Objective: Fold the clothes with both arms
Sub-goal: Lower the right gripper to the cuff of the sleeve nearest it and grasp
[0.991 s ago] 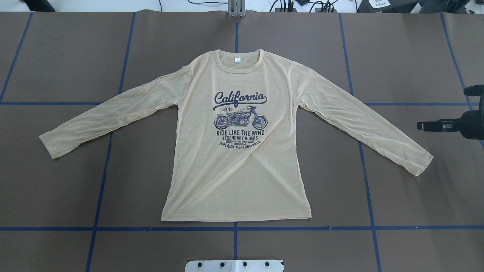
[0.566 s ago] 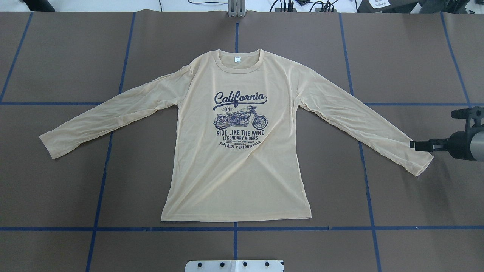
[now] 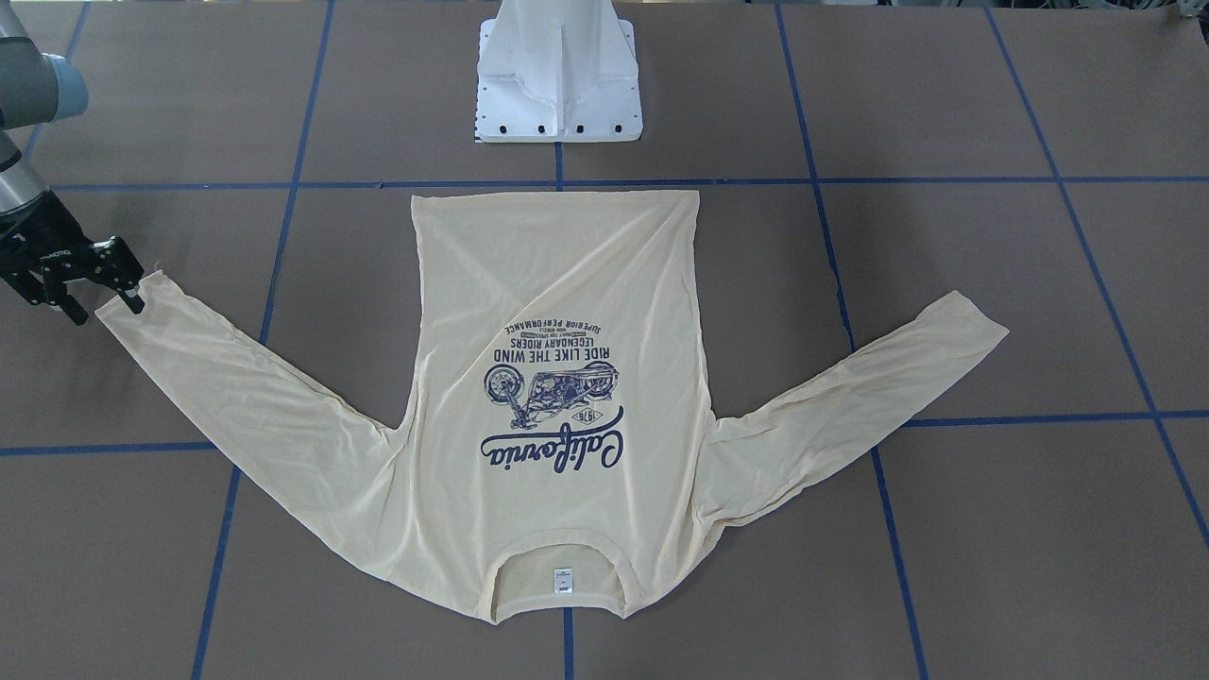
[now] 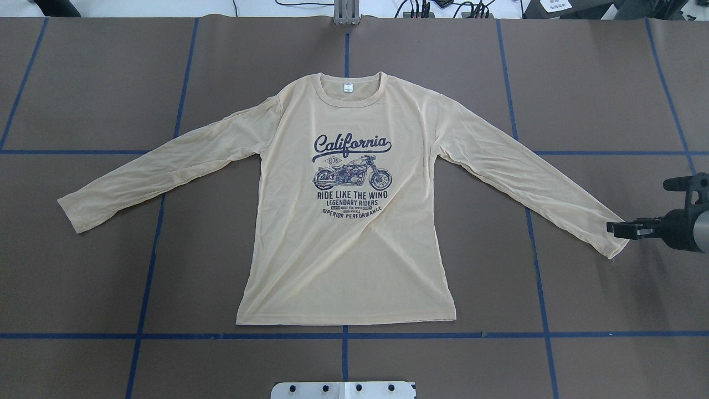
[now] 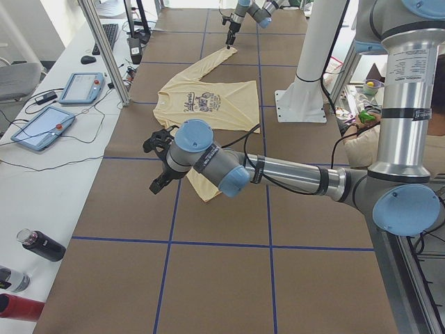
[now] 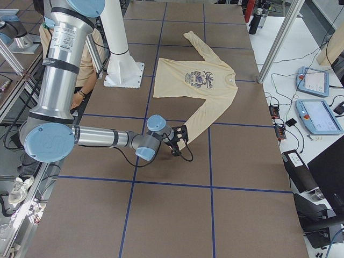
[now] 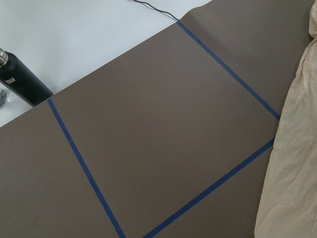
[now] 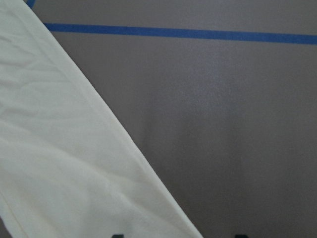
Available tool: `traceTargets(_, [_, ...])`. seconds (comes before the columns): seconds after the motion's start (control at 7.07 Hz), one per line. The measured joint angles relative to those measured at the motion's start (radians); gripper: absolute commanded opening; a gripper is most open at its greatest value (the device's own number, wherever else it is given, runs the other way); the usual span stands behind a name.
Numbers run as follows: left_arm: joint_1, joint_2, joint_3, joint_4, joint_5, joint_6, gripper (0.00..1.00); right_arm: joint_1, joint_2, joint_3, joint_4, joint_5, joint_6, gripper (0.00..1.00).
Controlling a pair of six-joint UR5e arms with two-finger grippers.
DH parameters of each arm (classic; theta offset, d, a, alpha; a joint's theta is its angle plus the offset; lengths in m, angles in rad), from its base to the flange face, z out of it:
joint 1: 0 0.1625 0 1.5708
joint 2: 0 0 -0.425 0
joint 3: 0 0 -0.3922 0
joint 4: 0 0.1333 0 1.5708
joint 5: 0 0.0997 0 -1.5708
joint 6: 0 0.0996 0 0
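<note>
On table [image 4: 111, 277] | T-shirt [image 4: 343, 260]: 1, flat | arms [image 5: 292, 174]: 2 | right fingers [image 4: 623, 226] at cuff [image 4: 616, 245]

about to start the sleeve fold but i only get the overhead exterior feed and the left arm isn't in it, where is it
observer: exterior left view: the left gripper hangs just off the T-shirt at its left cuff.
operator: open or shut
observer: cannot tell from that view. Its wrist camera shows mostly table, with fabric at the right edge.
operator: and the right one
observer: front-facing view: the right gripper is open, at the end of the right cuff.
</note>
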Motion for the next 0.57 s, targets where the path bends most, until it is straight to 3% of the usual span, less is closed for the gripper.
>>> traceTargets(0.28, [0.001, 0.0, 0.006, -0.001, 0.0, 0.0, 1.0, -0.009, -0.004, 0.004, 0.0, -0.016, -0.002, 0.63])
traceTargets(0.57, [0.001, -0.002, 0.011, -0.001, 0.0, 0.0, 1.0, -0.015, -0.004, 0.005, -0.001, -0.021, -0.003, 0.47])
